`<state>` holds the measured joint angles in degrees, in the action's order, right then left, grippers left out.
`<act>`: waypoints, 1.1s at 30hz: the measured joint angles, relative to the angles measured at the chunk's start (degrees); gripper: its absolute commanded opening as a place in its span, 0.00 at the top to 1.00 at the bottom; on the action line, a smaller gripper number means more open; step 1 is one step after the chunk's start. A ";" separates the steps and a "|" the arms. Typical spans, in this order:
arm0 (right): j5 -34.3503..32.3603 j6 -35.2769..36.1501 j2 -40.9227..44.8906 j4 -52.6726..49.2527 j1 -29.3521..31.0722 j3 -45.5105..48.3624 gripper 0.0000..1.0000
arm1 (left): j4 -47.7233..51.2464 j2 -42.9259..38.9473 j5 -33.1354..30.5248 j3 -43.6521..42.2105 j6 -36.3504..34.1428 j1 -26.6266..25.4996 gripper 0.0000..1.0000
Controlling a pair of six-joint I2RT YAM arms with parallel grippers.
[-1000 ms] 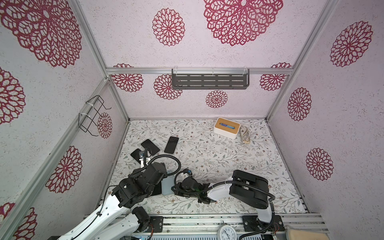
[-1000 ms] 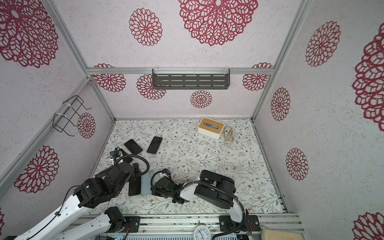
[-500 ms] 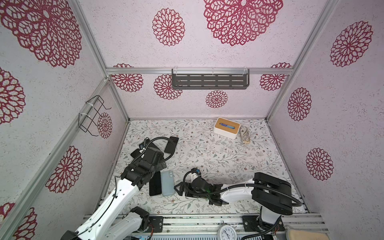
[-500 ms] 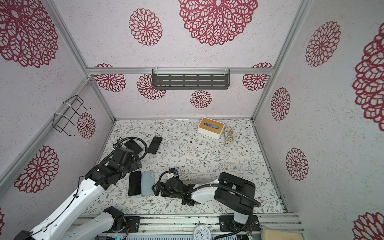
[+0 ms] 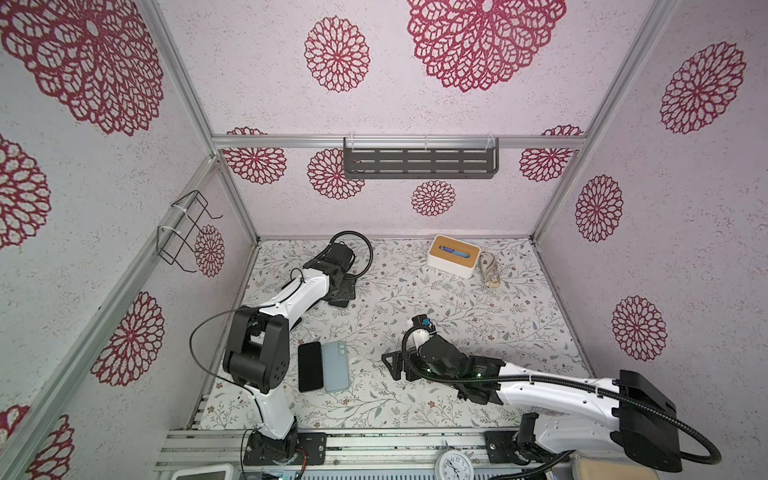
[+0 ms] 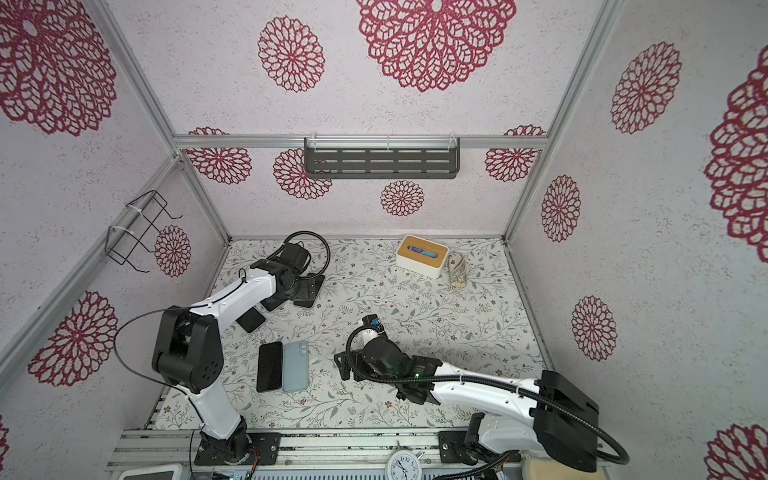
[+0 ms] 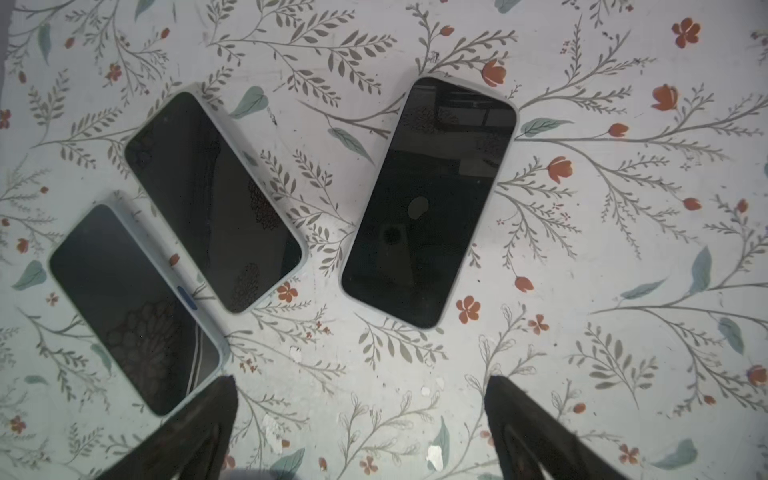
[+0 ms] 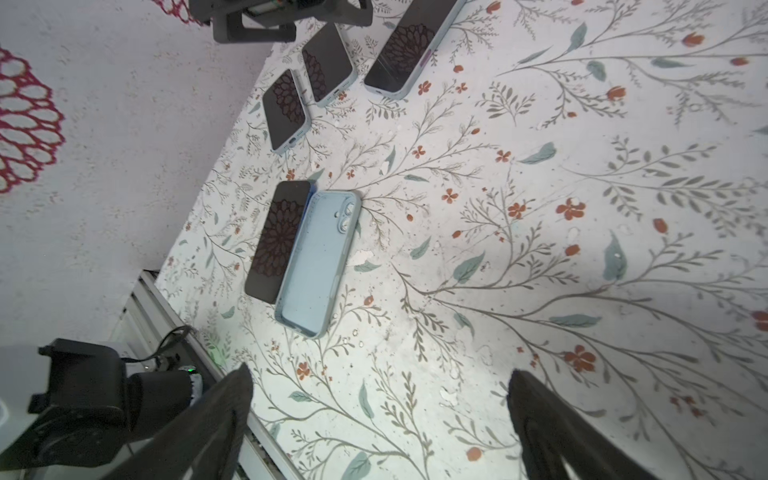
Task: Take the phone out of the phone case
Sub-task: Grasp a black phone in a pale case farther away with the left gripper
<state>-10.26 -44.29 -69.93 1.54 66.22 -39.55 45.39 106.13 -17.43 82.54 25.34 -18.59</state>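
A bare black phone (image 5: 310,366) lies flat at the front left, screen up. The empty light blue phone case (image 5: 336,365) lies right beside it, touching its long edge; the right wrist view shows the phone (image 8: 277,241) and the case (image 8: 318,262) with its inside facing up. My right gripper (image 5: 392,365) hangs open just right of the case, holding nothing, its dark fingertips (image 8: 232,399) over bare table. My left gripper (image 5: 343,291) is open at the back left, above several other phones in cases (image 7: 428,203).
A white box with a wooden lid (image 5: 454,255) and a small rope bundle (image 5: 490,270) sit at the back right. A grey shelf (image 5: 419,158) hangs on the back wall and a wire rack (image 5: 187,232) on the left wall. Metal rails (image 5: 374,440) line the table's front edge.
My right gripper has opened and pulled back to the right, away from the case. My left arm has swung from beside the phone to the back left.
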 measured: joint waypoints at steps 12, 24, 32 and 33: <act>0.11 2.36 4.26 -2.62 -1.88 4.57 0.01 | 4.85 20.35 5.70 20.06 -7.87 1.09 0.03; 7.98 5.77 -6.62 2.80 -11.28 0.39 0.01 | 8.92 33.77 11.76 35.95 -11.04 6.56 0.02; 11.96 7.30 -12.26 5.40 -14.23 -4.92 0.01 | 9.84 34.51 13.18 37.11 -11.85 6.69 0.09; 12.17 7.30 -12.94 5.68 -14.62 -5.22 0.01 | 9.86 34.56 13.35 37.13 -11.85 6.67 0.11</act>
<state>1.91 -36.99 -82.87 7.22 51.59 -44.77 55.24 140.68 -4.08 119.68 13.50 -11.92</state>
